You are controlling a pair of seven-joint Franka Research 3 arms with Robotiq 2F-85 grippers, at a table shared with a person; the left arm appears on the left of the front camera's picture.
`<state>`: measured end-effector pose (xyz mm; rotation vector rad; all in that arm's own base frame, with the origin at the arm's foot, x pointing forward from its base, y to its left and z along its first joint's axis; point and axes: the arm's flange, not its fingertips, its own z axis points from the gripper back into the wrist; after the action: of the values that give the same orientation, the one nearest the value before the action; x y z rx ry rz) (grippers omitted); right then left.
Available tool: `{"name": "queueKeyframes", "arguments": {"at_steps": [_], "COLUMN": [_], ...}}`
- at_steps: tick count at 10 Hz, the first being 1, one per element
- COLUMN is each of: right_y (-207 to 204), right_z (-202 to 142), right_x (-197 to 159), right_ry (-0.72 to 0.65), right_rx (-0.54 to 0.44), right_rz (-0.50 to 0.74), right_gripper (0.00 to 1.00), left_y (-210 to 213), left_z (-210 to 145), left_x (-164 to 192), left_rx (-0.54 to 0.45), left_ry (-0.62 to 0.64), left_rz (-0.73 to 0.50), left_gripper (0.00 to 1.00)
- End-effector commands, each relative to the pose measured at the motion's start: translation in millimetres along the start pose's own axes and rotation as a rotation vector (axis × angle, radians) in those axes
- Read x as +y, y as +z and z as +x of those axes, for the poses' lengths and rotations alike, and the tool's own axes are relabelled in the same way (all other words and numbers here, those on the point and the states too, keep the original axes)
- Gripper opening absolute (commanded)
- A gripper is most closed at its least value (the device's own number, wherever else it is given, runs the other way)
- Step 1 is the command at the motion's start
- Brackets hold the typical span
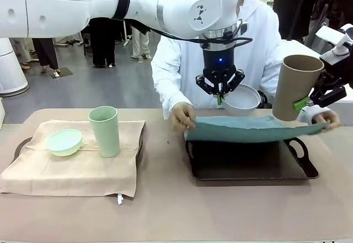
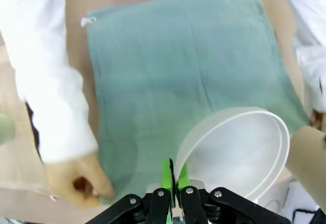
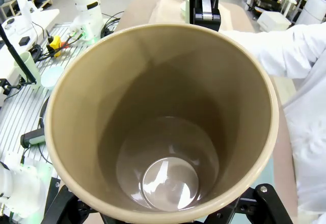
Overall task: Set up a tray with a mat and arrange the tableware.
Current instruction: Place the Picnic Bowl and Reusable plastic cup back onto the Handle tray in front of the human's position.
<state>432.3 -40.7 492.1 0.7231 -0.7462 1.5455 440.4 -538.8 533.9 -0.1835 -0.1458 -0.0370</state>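
Front view: the left gripper hangs with its jaws pinching the rim of the white bowl, held tilted in the air. Directly beneath the jaws a person's hands stretch a teal mat over the dark tray — sleeves flank it on both sides. The right gripper has its jaws clamped on the tan-brown tumbler, upright just beside the bowl. Well off to the left jaws' side, a mint bowl and green tumbler sit on a beige cloth; bare surface lies nearer the camera.
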Motion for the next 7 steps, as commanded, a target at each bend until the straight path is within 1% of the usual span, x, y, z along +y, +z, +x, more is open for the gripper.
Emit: {"name": "queueKeyframes", "arguments": {"at_steps": [1,7], "right_y": [0.3,0.3], "right_z": [1.1,1.1], "right_x": [-1.7,-1.7], "right_ry": [0.012,0.012], "right_rx": [0.002,0.002], "right_rz": [-0.005,-0.005], "right_gripper": [0.22,0.22], "left_y": [3.6,3.6], "left_z": [2.2,2.2], "left_x": [0.7,0.7], "left_rx": [0.007,0.007], "left_ry": [-0.014,-0.014], "left_rz": [-0.014,-0.014], "left_gripper": [0.0,0.0]}}
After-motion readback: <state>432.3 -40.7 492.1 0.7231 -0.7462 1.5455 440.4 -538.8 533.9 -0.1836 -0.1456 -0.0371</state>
